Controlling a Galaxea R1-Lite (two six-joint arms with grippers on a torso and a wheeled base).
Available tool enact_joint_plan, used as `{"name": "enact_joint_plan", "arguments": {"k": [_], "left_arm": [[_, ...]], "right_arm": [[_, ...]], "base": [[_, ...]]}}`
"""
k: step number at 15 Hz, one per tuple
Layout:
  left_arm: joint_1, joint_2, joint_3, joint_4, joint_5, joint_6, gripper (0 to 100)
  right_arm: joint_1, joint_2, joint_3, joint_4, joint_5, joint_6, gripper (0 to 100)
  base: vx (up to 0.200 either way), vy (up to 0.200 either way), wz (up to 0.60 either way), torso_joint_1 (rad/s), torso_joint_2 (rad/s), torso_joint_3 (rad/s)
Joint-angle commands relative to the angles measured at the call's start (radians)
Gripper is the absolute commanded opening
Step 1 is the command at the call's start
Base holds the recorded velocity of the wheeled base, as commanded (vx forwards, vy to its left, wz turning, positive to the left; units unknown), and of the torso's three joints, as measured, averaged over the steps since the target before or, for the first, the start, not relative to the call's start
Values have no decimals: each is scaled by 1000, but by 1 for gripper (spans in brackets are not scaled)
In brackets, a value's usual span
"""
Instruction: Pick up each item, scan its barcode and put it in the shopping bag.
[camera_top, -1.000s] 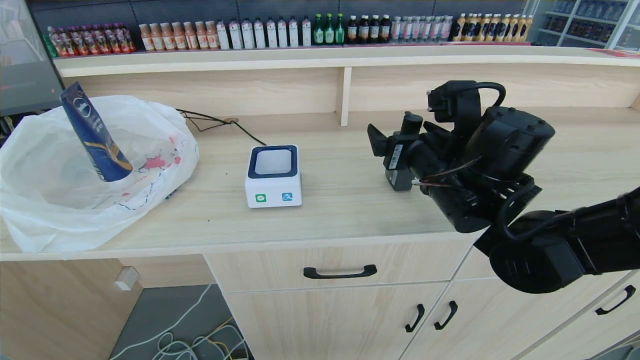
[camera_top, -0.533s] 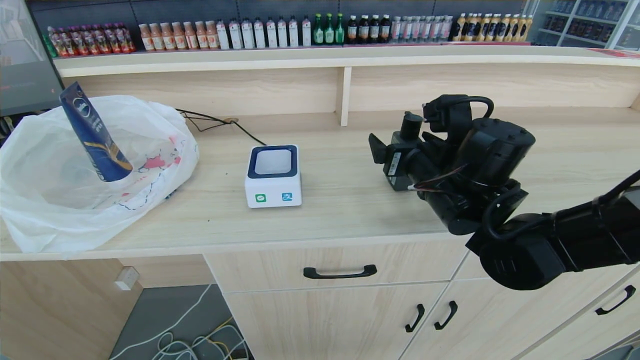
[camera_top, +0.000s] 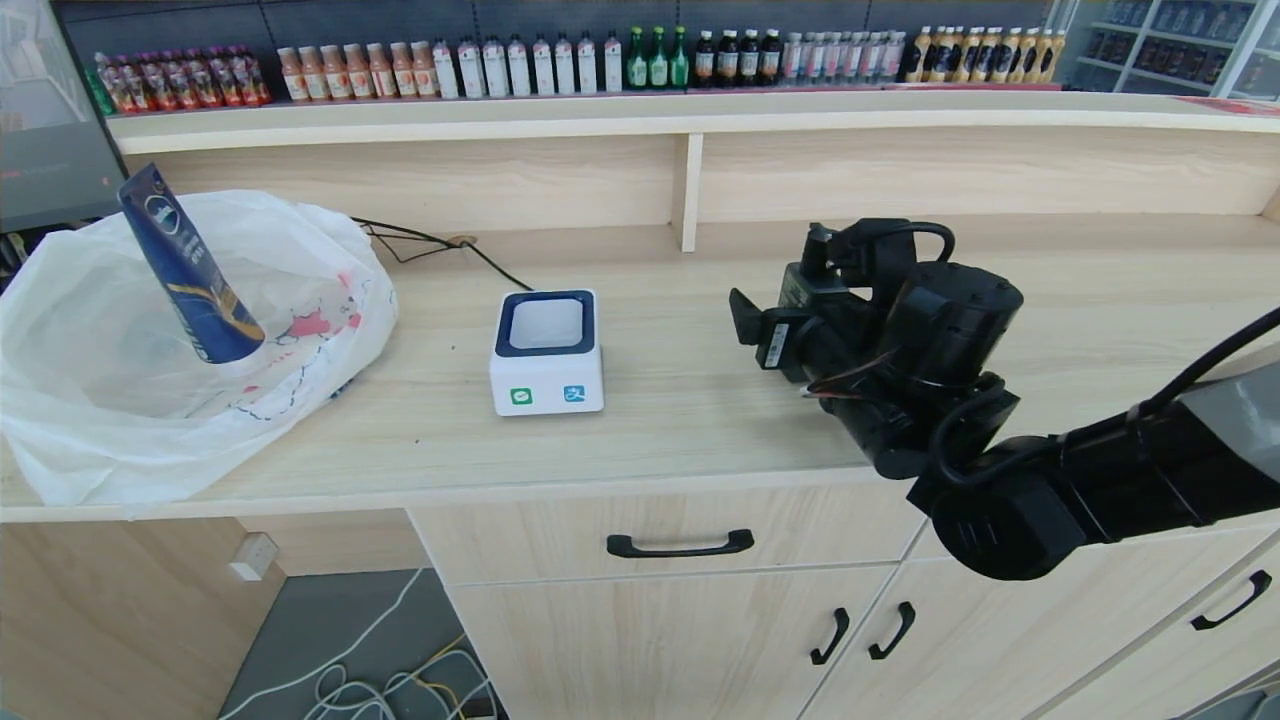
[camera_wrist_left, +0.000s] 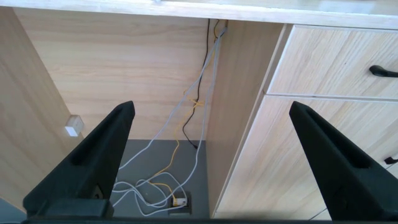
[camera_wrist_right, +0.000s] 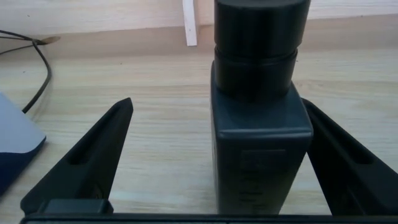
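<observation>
In the head view, the white plastic shopping bag (camera_top: 120, 420) slumps at the left edge of the frame on the wooden counter (camera_top: 700, 420). A dark blue tube (camera_top: 190, 270) stands in it, tilted, its top leaning toward the upper left. Near the middle sits the white barcode scanner (camera_top: 547, 350), its window facing up, with a black cable (camera_top: 440, 245) trailing behind it toward the back of the counter. Right of centre, my right gripper (camera_top: 775, 305) is low over the counter, and the black bottle (camera_top: 803, 280) stands upright there, well apart from the scanner. A row of drink bottles (camera_top: 560, 65) lines the shelf across the top of the frame. A black drawer handle (camera_top: 680, 545) shows below the counter edge.

In the left wrist view, my left gripper (camera_wrist_left: 210, 106) has its fingers spread wide with nothing between them. It hangs below counter height, facing the cabinet side. Loose cords (camera_wrist_left: 155, 186) lie on the grey floor.

In the right wrist view, my fingers are spread, one on each side of the black bottle, which stands on the counter between them, its round cap on. One finger is close against its side — I cannot tell whether it touches. A corner of the scanner and its cable show beyond the other finger.
</observation>
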Motion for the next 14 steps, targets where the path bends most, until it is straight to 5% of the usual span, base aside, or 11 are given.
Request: {"name": "enact_joint_plan", "arguments": {"k": [1, 13, 14], "left_arm": [[0, 0, 0, 0, 0, 0, 100], [0, 0, 0, 0, 0, 0, 100], [0, 0, 0, 0, 0, 0, 100]], "right_arm": [[-7, 14, 2, -3, 9, -1, 100], [-43, 40, -15, -4, 41, 13, 100], [-43, 40, -15, -6, 41, 13, 0]], "base": [[0, 0, 0, 0, 0, 0], [0, 0, 0, 0, 0, 0], [0, 0, 0, 0, 0, 0]]}}
